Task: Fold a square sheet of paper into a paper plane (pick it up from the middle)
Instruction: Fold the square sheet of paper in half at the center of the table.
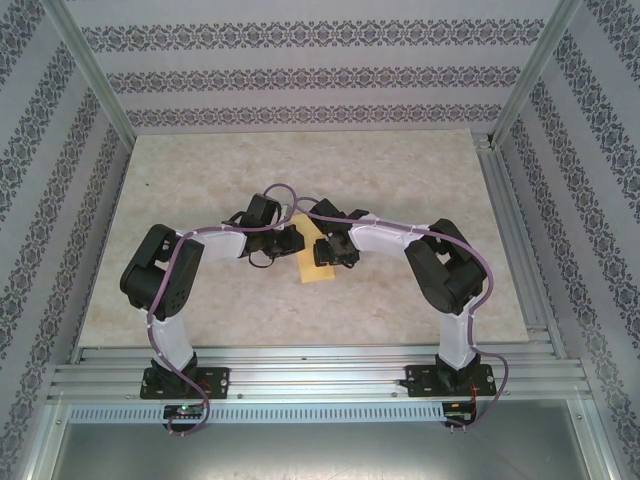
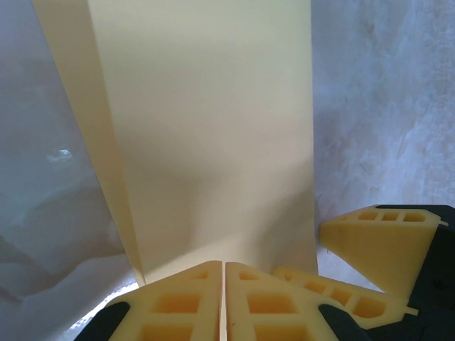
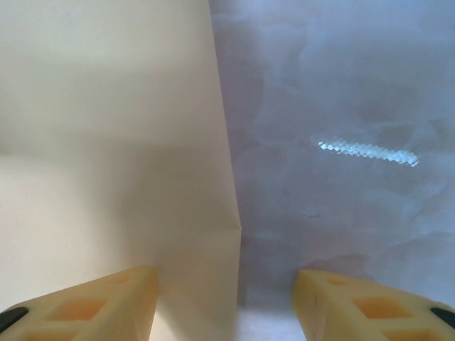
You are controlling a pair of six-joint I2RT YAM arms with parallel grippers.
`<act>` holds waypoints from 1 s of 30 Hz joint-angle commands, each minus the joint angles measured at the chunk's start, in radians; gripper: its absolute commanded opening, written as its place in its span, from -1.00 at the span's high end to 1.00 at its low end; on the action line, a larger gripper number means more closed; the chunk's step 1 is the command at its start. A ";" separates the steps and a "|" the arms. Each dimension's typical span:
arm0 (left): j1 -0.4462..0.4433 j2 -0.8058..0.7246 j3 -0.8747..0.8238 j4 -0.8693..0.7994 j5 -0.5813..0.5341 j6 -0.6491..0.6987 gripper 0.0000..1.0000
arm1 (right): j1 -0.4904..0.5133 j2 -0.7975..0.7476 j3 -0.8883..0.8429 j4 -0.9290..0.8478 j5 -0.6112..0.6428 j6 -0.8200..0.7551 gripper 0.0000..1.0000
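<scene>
The square sheet of paper (image 1: 312,268) lies on the table between my two grippers, folded into a narrow yellow-orange strip rather than a pointed paper plane. In the left wrist view the paper (image 2: 213,128) stretches away from my left gripper (image 2: 225,268), with a thin folded flap along its left side. That gripper is shut, and its tips sit at the paper's left side, about midway along it. My right gripper (image 3: 226,277) is open. One of its fingers (image 3: 106,302) is over the paper (image 3: 106,142), the other is over bare table, and the paper's edge runs between them. From above, the left gripper (image 1: 297,240) and the right gripper (image 1: 322,250) almost touch.
The table (image 1: 300,170) is pale marble-patterned board. Patterned walls and metal frame posts (image 1: 90,70) close it in on three sides. An aluminium rail (image 1: 320,365) carrying both arm bases runs along the near edge. The right gripper's fingers (image 2: 377,234) stand close beside the left gripper.
</scene>
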 commanded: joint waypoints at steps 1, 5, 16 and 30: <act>-0.012 0.021 0.014 0.007 0.000 0.005 0.77 | 0.006 0.102 -0.062 0.038 -0.035 0.006 -0.14; -0.012 0.030 0.015 -0.001 -0.010 0.004 0.77 | 0.005 0.103 -0.062 0.037 -0.035 0.006 -0.14; -0.012 0.045 0.014 -0.017 -0.038 0.009 0.79 | 0.005 0.106 -0.059 0.041 -0.039 0.013 -0.16; -0.012 0.073 0.021 -0.057 -0.072 0.021 0.81 | 0.003 0.092 -0.057 0.041 -0.043 0.021 -0.16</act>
